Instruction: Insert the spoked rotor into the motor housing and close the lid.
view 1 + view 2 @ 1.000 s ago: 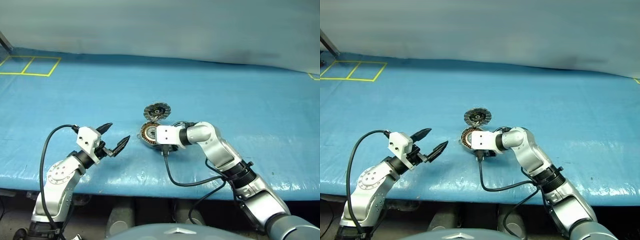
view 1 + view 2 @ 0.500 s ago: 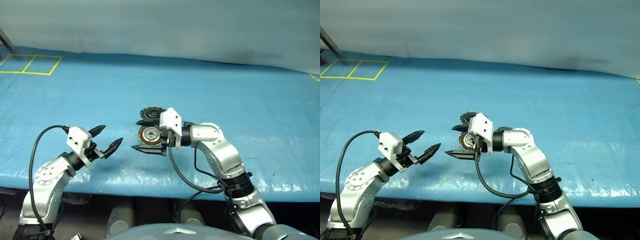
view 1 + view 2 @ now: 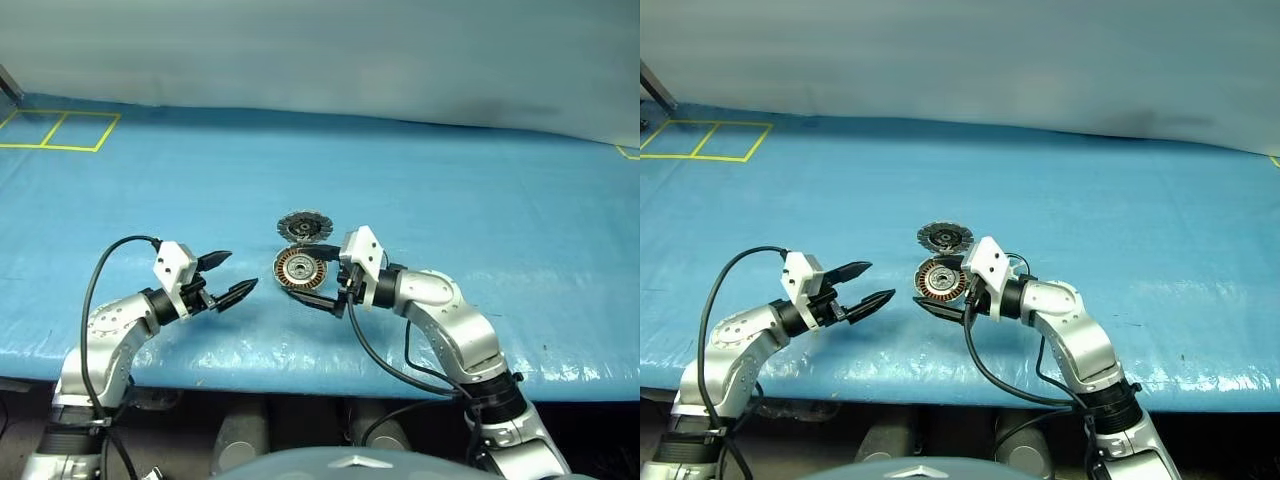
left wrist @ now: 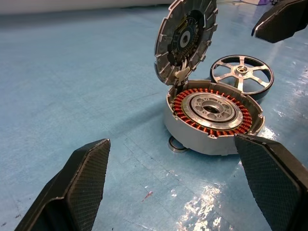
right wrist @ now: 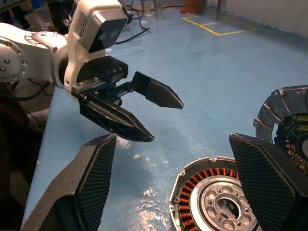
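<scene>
Housing sits between two open tools, blue table around.

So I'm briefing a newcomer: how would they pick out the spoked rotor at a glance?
Start at the blue table cover and find the motor housing, the round silver can ringed with copper windings. Lying flat just behind it, beside its raised lid, is the spoked rotor. It alone is an open wheel: a thin rim, slim spokes and a small hub.

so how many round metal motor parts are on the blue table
4: the silver copper-wound motor housing; its grey striped-rim lid standing open at the housing's edge; the dark spoked rotor ring flat beyond it; a tiny plain washer against the housing's base. More could be hidden.
</scene>
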{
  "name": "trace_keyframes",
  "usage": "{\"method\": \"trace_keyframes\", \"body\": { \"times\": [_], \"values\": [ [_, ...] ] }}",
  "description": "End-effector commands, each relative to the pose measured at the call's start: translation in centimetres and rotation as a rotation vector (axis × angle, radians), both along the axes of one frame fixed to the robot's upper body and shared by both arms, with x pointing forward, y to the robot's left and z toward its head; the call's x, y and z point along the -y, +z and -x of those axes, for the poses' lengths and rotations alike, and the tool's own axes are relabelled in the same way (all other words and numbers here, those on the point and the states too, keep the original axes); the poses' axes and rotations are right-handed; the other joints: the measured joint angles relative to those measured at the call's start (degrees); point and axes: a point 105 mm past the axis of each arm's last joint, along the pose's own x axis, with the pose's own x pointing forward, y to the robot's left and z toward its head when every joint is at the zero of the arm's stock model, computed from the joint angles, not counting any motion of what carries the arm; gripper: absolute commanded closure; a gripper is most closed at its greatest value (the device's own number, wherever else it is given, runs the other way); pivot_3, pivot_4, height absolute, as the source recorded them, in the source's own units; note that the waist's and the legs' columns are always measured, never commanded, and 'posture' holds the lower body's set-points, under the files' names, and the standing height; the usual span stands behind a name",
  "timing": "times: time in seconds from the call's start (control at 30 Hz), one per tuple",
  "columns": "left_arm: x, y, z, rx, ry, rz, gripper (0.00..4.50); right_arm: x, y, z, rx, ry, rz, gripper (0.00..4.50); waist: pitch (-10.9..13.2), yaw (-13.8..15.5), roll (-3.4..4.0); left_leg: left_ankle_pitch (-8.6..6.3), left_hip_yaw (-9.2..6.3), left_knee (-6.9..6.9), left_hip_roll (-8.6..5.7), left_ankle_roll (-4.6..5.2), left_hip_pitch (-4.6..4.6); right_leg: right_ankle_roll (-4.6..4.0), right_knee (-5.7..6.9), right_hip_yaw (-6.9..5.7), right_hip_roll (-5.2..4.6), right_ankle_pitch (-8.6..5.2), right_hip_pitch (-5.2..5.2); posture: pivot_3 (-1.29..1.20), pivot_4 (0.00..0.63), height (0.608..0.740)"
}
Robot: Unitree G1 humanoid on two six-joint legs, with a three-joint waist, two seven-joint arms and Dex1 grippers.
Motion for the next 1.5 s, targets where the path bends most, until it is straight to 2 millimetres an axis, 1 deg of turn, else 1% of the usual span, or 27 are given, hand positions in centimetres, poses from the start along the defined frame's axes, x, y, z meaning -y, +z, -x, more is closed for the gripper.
{"method": "trace_keyframes", "body": {
  "times": [0.03,0.13,0.23,0.37,0.5,0.77,1.07,1.1,1.17,1.5],
  "values": [
    [0.6,-0.7,-0.4,0.021,-0.049,-0.076,0.0,0.0,1.5,0.2,0.067,0.005,-0.022,0.51,0.0,0.04,0.0,0.0,0.0,0.0,0.03,0.0,0.0,-0.02,0.0,0.0,0.03,0.01,-0.01,0.0,0.15,0.74],
    [1.0,-2.1,-0.7,0.014,-0.088,-0.14,0.0,0.0,1.6,0.0,0.075,0.002,-0.016,0.51,0.0,0.1,0.0,0.0,-0.03,0.0,0.06,-0.01,0.0,-0.06,0.0,0.0,0.12,0.01,0.0,0.0,0.15,0.74],
    [1.0,-2.7,-1.7,0.051,-0.075,-0.182,0.0,0.0,1.6,0.0,0.081,0.0,-0.01,0.51,0.0,0.09,0.0,0.0,-0.01,0.0,0.07,-0.01,-0.01,-0.07,0.0,0.03,0.12,0.02,-0.03,0.0,0.15,0.74],
    [1.4,-3.4,-2.5,0.073,-0.09,-0.215,0.0,0.2,1.6,-0.1,0.085,-0.005,-0.006,0.51,0.0,0.14,0.0,0.0,-0.01,0.0,0.09,-0.01,-0.01,-0.08,0.0,0.03,0.15,0.04,-0.02,0.0,0.15,0.74],
    [2.2,-3.6,-3.1,0.078,-0.111,-0.2,0.0,0.3,1.7,-0.1,0.088,-0.011,-0.004,0.51,0.0,0.16,0.0,0.0,-0.02,0.0,0.09,-0.01,-0.01,-0.03,-0.01,0.03,0.15,0.07,0.0,0.0,0.15,0.74],
    [3.9,-4.2,-3.5,0.061,-0.165,-0.177,0.0,0.3,1.6,-0.2,0.094,-0.028,0.002,0.51,-0.01,0.17,-0.01,0.01,-0.02,0.01,0.08,0.0,-0.01,0.2,0.0,0.05,0.16,0.2,0.02,0.0,0.15,0.74],
    [4.6,-4.7,-3.8,0.05,-0.165,-0.161,0.0,0.3,1.6,-0.5,0.101,-0.051,-0.002,0.51,-0.01,0.64,0.0,0.01,-0.03,0.28,0.07,0.0,-0.02,0.11,0.0,0.08,0.17,0.16,0.15,0.0,0.15,0.74],
    [4.6,-4.7,-3.9,0.05,-0.165,-0.162,0.38,0.3,1.6,-0.5,0.101,-0.052,-0.003,0.47,-0.01,0.64,0.0,0.0,-0.03,0.33,0.07,0.0,-0.02,0.11,0.0,0.08,0.16,0.16,0.17,0.0,0.15,0.74],
    [4.7,-4.9,-3.8,0.043,-0.172,-0.174,0.86,0.3,1.6,-0.6,0.103,-0.055,-0.004,0.47,-0.01,0.64,0.0,0.0,-0.02,0.42,0.07,0.0,-0.02,0.12,0.0,0.1,0.16,0.17,0.21,0.0,0.15,0.74],
    [4.4,-5.2,-3.8,0.027,-0.175,-0.188,0.86,0.3,1.7,-0.7,0.11,-0.066,-0.012,0.47,-0.01,0.6,0.0,0.0,-0.02,0.6,0.08,0.0,-0.02,0.1,0.01,0.09,0.17,0.23,0.27,0.0,0.15,0.74]
  ]
}}
